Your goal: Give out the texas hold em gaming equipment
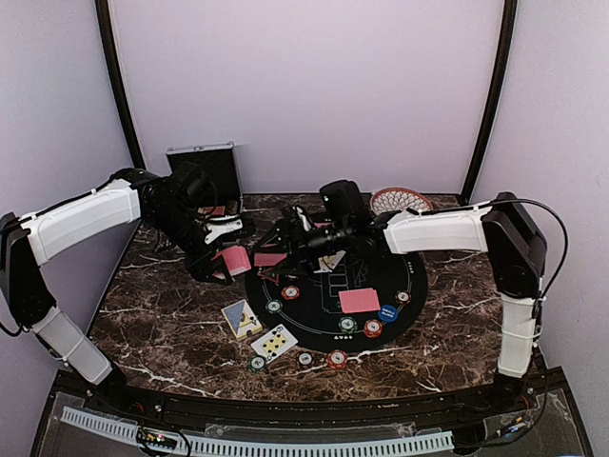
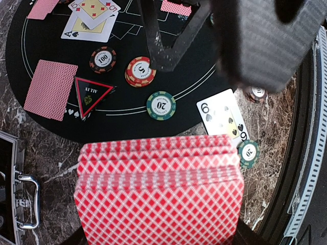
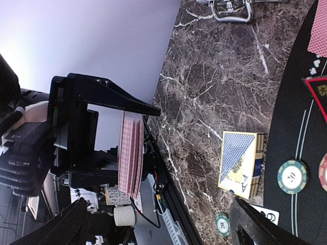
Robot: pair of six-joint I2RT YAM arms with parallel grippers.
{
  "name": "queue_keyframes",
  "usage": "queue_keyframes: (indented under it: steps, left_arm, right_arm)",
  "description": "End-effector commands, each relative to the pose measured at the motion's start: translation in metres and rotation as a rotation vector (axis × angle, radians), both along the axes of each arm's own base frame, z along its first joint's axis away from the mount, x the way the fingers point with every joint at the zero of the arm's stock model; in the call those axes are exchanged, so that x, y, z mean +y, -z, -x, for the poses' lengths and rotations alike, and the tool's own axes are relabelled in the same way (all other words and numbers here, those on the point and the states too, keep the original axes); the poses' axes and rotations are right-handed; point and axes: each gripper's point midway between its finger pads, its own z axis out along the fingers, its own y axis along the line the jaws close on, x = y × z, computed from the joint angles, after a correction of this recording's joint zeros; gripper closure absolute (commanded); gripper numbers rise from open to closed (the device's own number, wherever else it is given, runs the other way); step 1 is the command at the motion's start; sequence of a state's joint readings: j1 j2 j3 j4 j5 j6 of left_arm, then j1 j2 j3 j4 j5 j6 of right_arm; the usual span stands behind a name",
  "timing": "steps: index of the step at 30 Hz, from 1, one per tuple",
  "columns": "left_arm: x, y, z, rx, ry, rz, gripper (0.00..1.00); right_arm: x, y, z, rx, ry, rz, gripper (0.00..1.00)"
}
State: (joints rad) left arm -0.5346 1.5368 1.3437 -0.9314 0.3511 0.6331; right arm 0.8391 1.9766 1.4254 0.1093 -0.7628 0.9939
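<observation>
My left gripper (image 1: 226,263) is shut on a deck of red-backed playing cards (image 2: 158,194), which hides its fingers in the left wrist view. My right gripper (image 1: 278,245) stands open just right of the deck and faces its edge (image 3: 131,153) without touching it. On the round black mat (image 1: 419,276) lie red-backed cards (image 1: 359,301), face-up cards (image 2: 92,18), the red-edged triangle marker (image 2: 91,95) and several poker chips, among them a red stack (image 2: 140,71) and a green one (image 2: 161,105). A face-up six (image 2: 225,120) lies partly off the mat's edge.
A blue card box (image 1: 242,319) and a green chip (image 1: 257,363) lie on the marble left of the mat, with more chips (image 1: 337,359) near the front edge. The silver case (image 1: 203,171) stands open at the back left. A woven dish (image 1: 400,201) sits at the back right.
</observation>
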Motion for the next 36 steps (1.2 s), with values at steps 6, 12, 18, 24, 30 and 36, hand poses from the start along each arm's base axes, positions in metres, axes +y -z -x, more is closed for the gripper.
queue_keyframes:
  steps: [6,12,18,24,30,36]
  left_arm:
    - [-0.007,-0.018,-0.007,-0.046,0.012,0.047,1.0]
    - [-0.008,-0.016,-0.007,-0.038,0.01,0.049,1.0]
    - [-0.009,-0.017,-0.008,-0.039,0.01,0.052,1.0]
    - [-0.009,-0.019,-0.006,-0.035,0.007,0.062,1.0]
    - [-0.008,-0.017,-0.005,-0.028,0.005,0.06,1.0]
    - [-0.006,-0.016,-0.001,-0.028,0.006,0.06,1.0]
  right_arm:
    - [0.032,-0.011,0.006,0.049,-0.037,-0.104,0.06]
    - [0.044,-0.016,0.007,0.059,-0.045,-0.14,0.06]
    - [0.057,-0.011,0.012,0.082,-0.065,-0.147,0.07]
    - [0.064,-0.007,0.012,0.09,-0.069,-0.146,0.08]
    - [0.077,-0.005,0.013,0.095,-0.094,-0.151,0.07]
    - [0.081,0.011,0.014,0.133,-0.11,-0.132,0.08]
